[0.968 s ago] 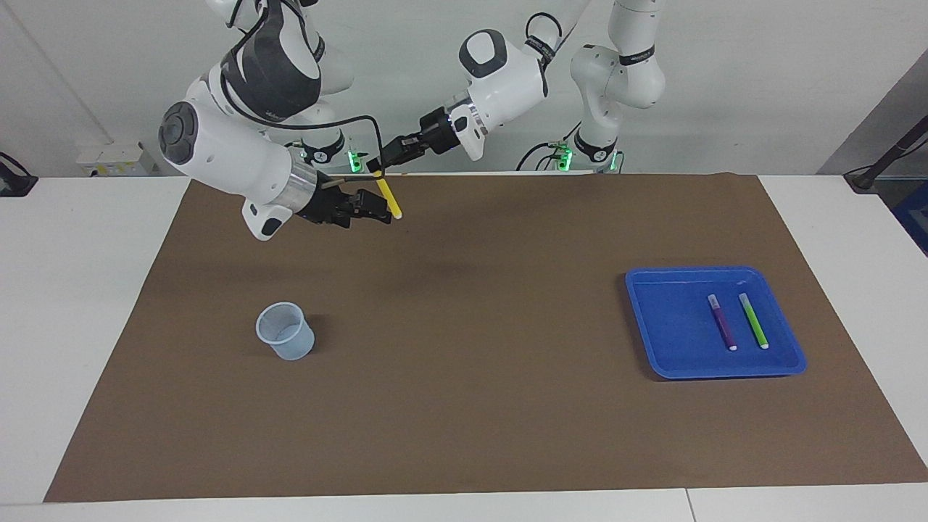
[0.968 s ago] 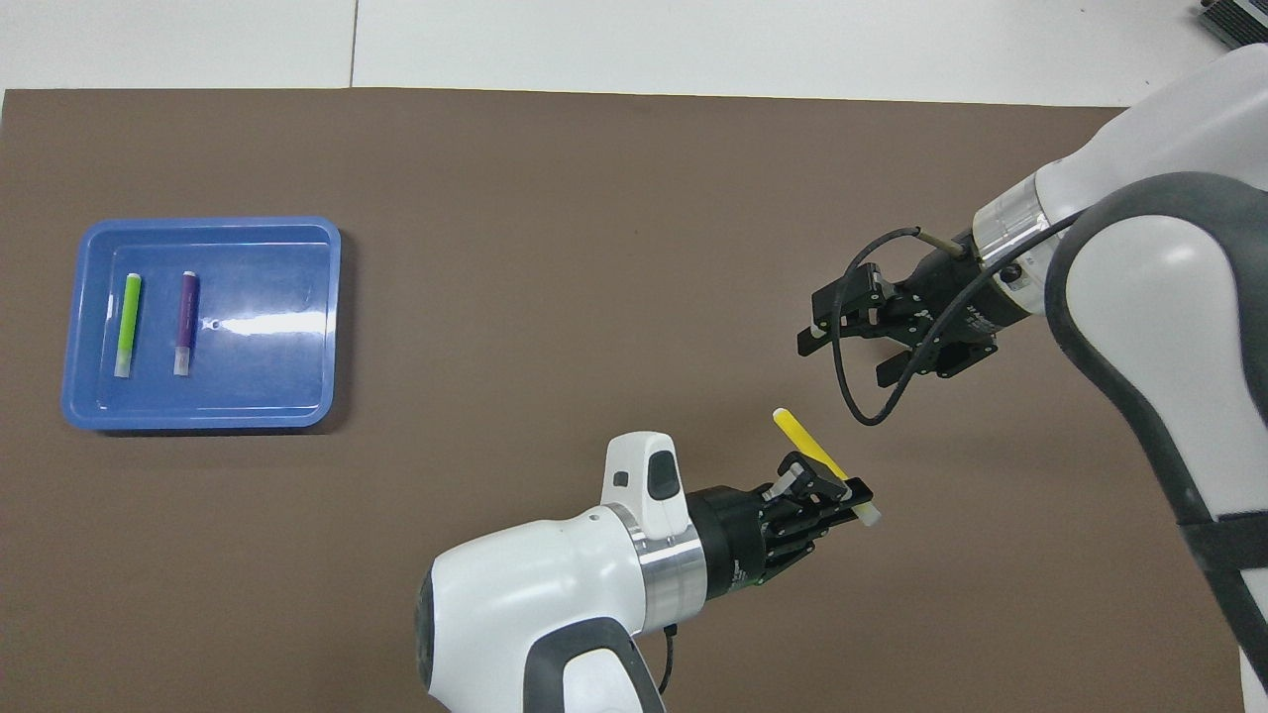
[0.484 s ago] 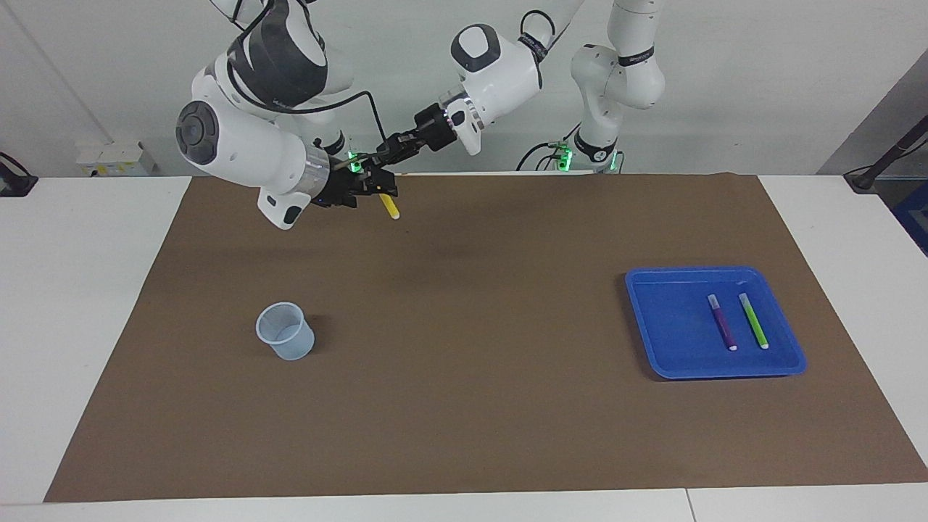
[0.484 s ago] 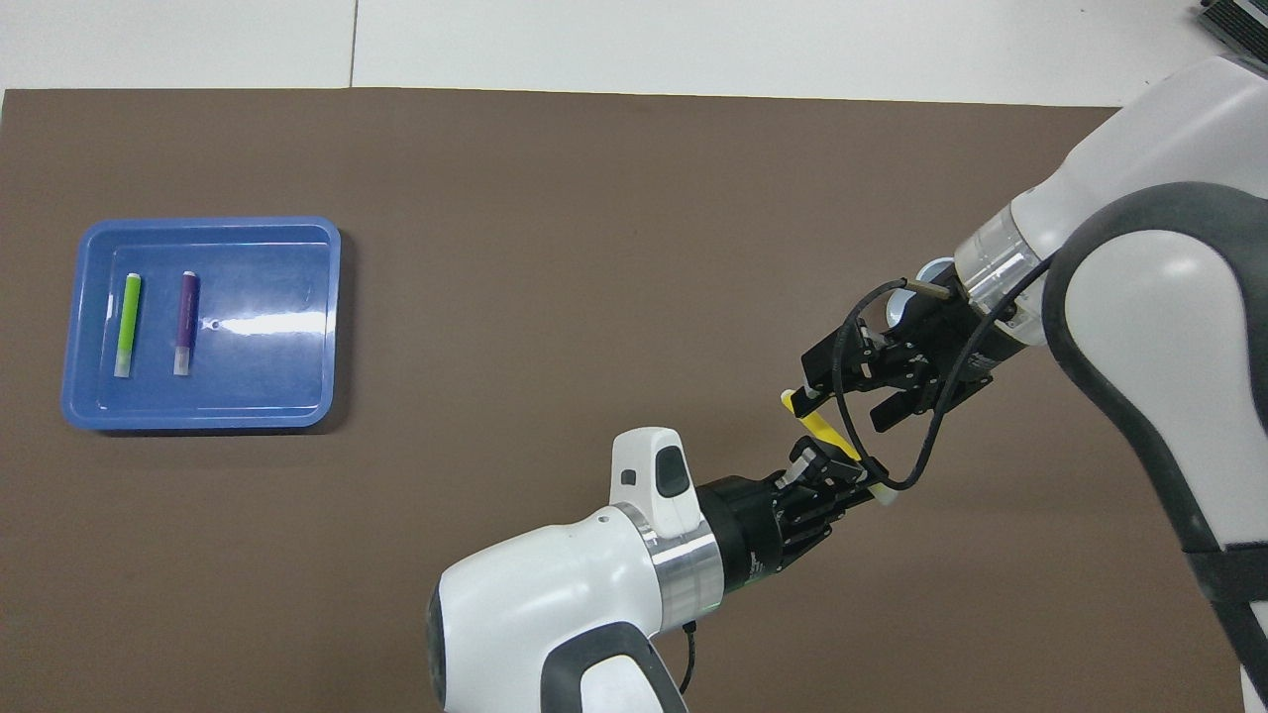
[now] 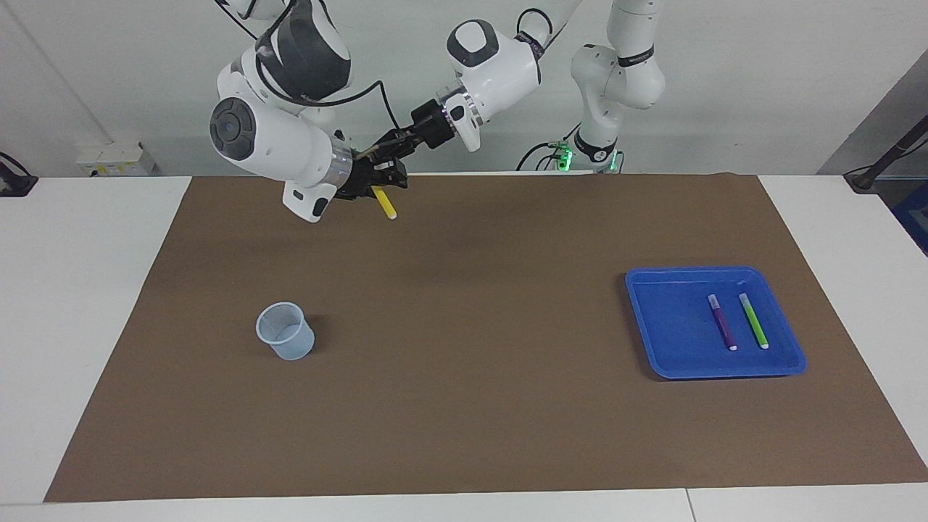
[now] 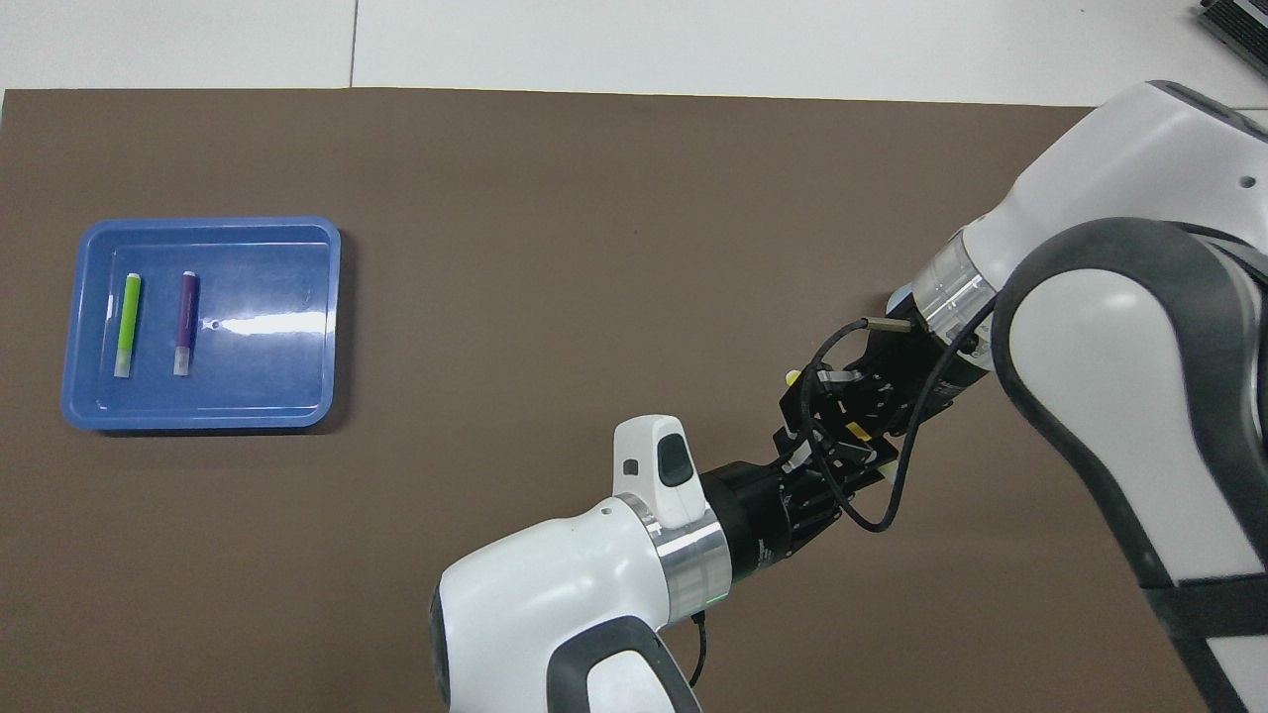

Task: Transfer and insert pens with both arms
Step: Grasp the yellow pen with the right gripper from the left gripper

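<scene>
The yellow pen hangs tilted in the air over the part of the brown mat nearest the robots, yellow end down. My left gripper is shut on its upper part. My right gripper has come in around the same pen just below, and only the pen's lower end shows under it. In the overhead view the left gripper and right gripper overlap, with just the yellow pen's end showing. The purple pen and the green pen lie side by side in the blue tray.
A small pale blue cup stands upright on the mat toward the right arm's end of the table. The blue tray sits toward the left arm's end. A brown mat covers most of the white table.
My right gripper moved in from beside the yellow pen to around it. The left gripper lifted slightly with the pen. The tray pens and cup stayed put.
</scene>
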`<act>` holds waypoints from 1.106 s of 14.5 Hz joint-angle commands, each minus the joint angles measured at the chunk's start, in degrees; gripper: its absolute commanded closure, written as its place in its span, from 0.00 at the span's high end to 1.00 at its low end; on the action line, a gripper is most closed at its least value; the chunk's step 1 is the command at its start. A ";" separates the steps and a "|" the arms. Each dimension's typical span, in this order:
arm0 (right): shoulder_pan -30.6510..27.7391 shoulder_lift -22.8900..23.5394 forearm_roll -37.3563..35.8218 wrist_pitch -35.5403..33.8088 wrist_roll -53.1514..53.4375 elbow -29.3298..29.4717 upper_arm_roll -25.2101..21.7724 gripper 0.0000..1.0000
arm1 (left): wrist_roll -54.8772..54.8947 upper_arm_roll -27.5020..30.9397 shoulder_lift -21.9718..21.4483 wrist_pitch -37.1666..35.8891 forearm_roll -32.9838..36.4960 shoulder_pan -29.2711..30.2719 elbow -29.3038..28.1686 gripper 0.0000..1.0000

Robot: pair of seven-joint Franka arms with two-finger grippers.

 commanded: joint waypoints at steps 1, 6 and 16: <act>-1.06 -1.68 -0.77 1.35 -2.37 -2.02 0.13 0.62 | 1.29 0.47 0.46 1.67 -1.46 -1.13 0.97 0.00; -1.23 -1.59 -0.86 3.29 -2.36 -1.94 0.13 0.50 | 1.29 -0.41 -0.15 1.67 -1.55 -1.13 0.88 0.00; -2.73 -1.68 0.28 2.76 -1.93 -0.70 -0.40 0.43 | 1.82 -0.76 -0.59 1.75 -1.55 -1.13 0.27 0.00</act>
